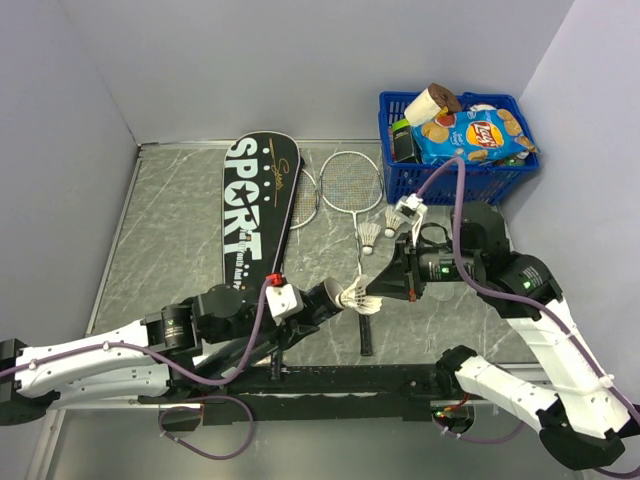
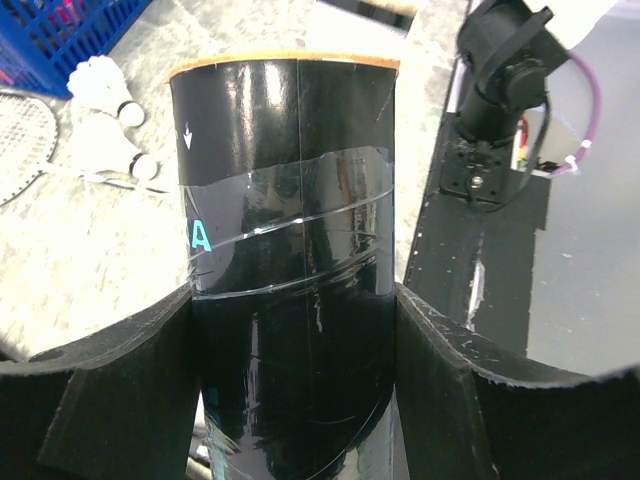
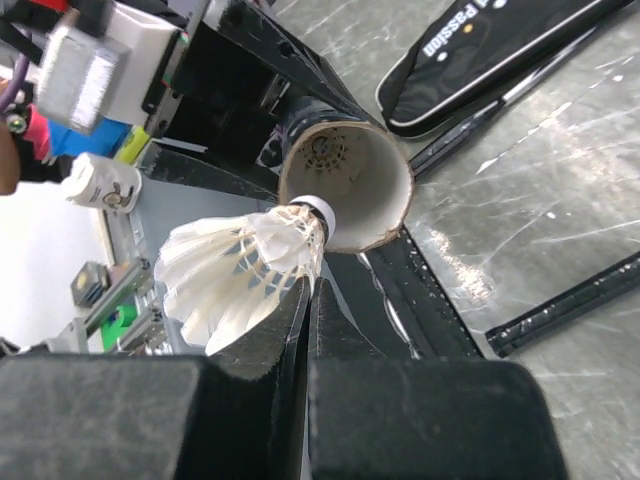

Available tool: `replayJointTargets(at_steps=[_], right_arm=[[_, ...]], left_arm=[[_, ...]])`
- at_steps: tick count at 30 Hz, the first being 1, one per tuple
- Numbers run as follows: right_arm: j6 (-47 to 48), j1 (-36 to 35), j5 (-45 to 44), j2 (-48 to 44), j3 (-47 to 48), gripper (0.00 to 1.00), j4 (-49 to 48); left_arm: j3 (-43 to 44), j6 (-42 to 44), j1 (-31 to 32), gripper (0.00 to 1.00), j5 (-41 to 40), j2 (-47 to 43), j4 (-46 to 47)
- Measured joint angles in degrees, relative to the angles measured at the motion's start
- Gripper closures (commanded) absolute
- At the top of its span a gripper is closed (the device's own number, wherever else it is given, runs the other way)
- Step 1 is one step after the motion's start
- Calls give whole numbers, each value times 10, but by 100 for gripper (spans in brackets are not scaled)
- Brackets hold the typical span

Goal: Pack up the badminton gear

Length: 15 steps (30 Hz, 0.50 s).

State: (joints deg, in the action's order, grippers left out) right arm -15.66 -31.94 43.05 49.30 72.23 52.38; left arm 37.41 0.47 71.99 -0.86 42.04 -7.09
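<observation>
My left gripper (image 1: 308, 300) (image 2: 295, 295) is shut round the black tube (image 2: 290, 200) (image 1: 328, 296), which lies level above the near edge with its open mouth (image 3: 350, 180) facing right. My right gripper (image 1: 384, 291) (image 3: 312, 285) is shut on the feather skirt of a white shuttlecock (image 3: 240, 270) (image 1: 360, 298). Its cork touches the lower rim of the tube's mouth. Two more shuttlecocks (image 1: 371, 236) (image 2: 105, 145) lie on the table. Two rackets (image 1: 350, 182) lie beside the black SPORT cover (image 1: 255, 210) (image 3: 480, 50).
A blue basket (image 1: 460, 172) of snack packets stands at the back right, close behind my right arm. A racket handle (image 1: 365, 335) runs down toward the black base rail (image 1: 350, 378). Grey walls close in the table on the left, back and right.
</observation>
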Motion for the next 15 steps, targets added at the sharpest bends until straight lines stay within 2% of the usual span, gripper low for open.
replayJointTargets(at_steps=[9,15], right_arm=[[-15,-3,16,16,-22,100,-18],[-35,-33,18,46,-22,100,-53]], left_arm=[[-4,0,0,57,31,-18,5],[-4,0,1,57,44,-22,5]])
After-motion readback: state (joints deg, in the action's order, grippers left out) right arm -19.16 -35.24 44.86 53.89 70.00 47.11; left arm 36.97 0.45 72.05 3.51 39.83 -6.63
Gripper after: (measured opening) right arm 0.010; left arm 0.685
